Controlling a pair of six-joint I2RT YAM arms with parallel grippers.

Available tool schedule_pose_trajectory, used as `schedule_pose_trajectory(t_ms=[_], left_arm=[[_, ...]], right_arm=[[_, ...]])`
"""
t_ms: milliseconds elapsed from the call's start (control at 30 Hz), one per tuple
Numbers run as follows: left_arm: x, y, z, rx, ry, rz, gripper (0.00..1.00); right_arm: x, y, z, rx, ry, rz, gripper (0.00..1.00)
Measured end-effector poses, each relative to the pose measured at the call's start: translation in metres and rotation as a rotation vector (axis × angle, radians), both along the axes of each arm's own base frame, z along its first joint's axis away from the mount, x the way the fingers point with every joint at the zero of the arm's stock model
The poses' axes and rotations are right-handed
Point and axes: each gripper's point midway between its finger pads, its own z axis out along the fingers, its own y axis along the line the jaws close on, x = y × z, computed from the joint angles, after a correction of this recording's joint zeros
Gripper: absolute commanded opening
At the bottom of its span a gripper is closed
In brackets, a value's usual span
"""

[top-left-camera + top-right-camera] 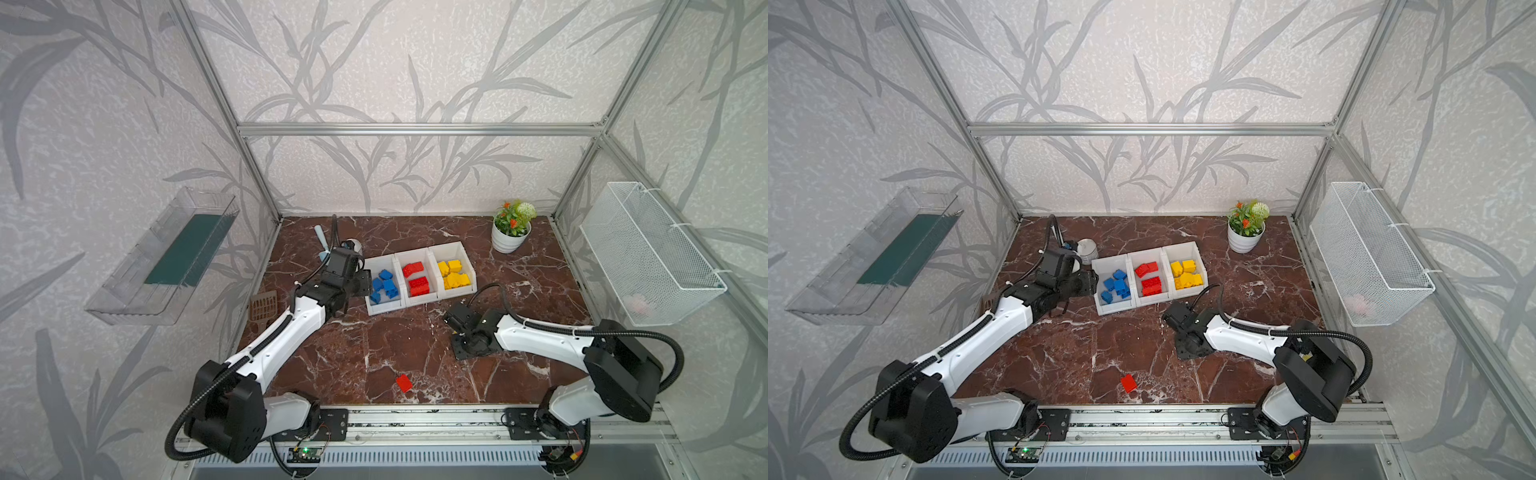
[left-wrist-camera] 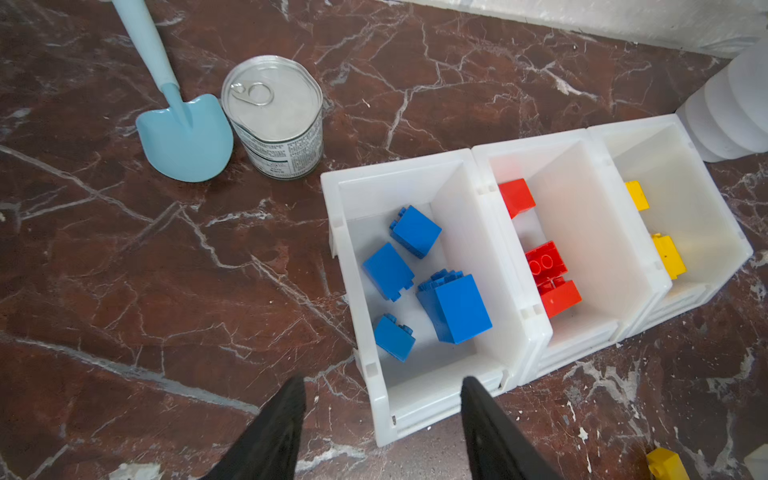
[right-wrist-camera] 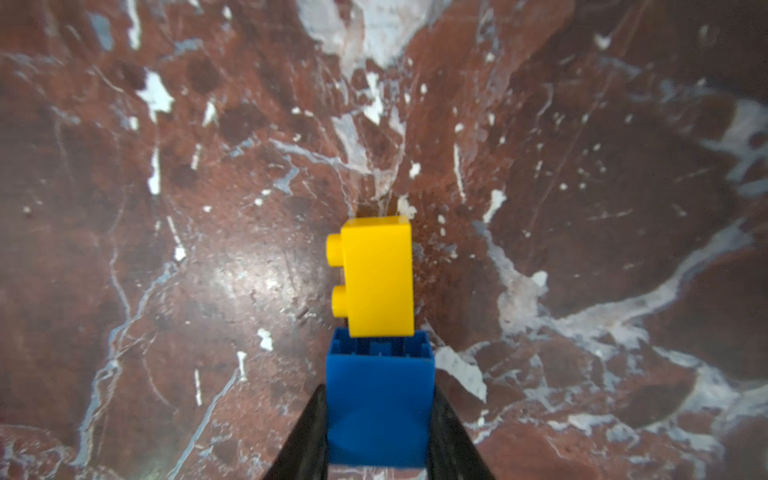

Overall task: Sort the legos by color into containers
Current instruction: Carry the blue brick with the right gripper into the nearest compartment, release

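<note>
Three joined white containers (image 1: 384,308) (image 1: 1115,309) sit mid-table: blue legos (image 1: 385,284) in the left one, red legos (image 1: 417,277) in the middle, yellow legos (image 1: 454,274) in the right. My left gripper (image 2: 383,382) (image 1: 363,282) hovers open and empty over the front corner of the blue container (image 2: 419,399). My right gripper (image 3: 378,390) (image 1: 453,322) is low over the table in front of the containers, shut on a blue lego (image 3: 378,407). A yellow lego (image 3: 376,274) lies on its side touching that one. A loose red lego (image 1: 403,382) (image 1: 1128,383) lies near the front edge.
A tin can (image 2: 274,116) and a light blue toy shovel (image 2: 183,133) stand left of the containers. A brown scoop (image 1: 263,305) lies at the left edge. A potted plant (image 1: 512,226) is back right. A wire basket (image 1: 648,253) and a clear tray (image 1: 166,257) hang on the side walls.
</note>
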Motion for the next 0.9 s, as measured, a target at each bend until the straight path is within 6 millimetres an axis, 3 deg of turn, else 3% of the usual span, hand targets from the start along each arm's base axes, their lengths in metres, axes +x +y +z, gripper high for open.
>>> schedule_pose_trajectory(t_ms=[233, 300, 433, 533, 667, 767, 900], left_arm=[[-0.015, 0.011, 0.007, -0.013, -0.021, 0.031, 0.62], [-0.022, 0.014, 0.007, -0.02, -0.022, 0.042, 0.62], [-0.037, 0.02, 0.007, -0.044, -0.033, 0.059, 0.63], [-0.047, 0.022, 0.01, -0.063, -0.045, 0.067, 0.63], [-0.055, 0.023, 0.012, -0.087, -0.05, 0.069, 0.63], [-0.061, 0.022, 0.008, -0.103, -0.04, 0.062, 0.63], [-0.067, 0.02, 0.001, -0.127, -0.017, 0.056, 0.63]], right_arm=[[0.046, 0.06, 0.083, 0.152, -0.176, 0.115, 0.3], [0.065, 0.082, 0.109, 0.193, -0.241, 0.161, 0.3], [0.107, 0.135, 0.141, 0.246, -0.315, 0.252, 0.3], [0.138, 0.175, 0.146, 0.271, -0.34, 0.318, 0.3], [0.176, 0.22, 0.138, 0.299, -0.329, 0.379, 0.3], [0.195, 0.239, 0.126, 0.299, -0.307, 0.404, 0.3], [0.203, 0.248, 0.109, 0.28, -0.262, 0.426, 0.35]])
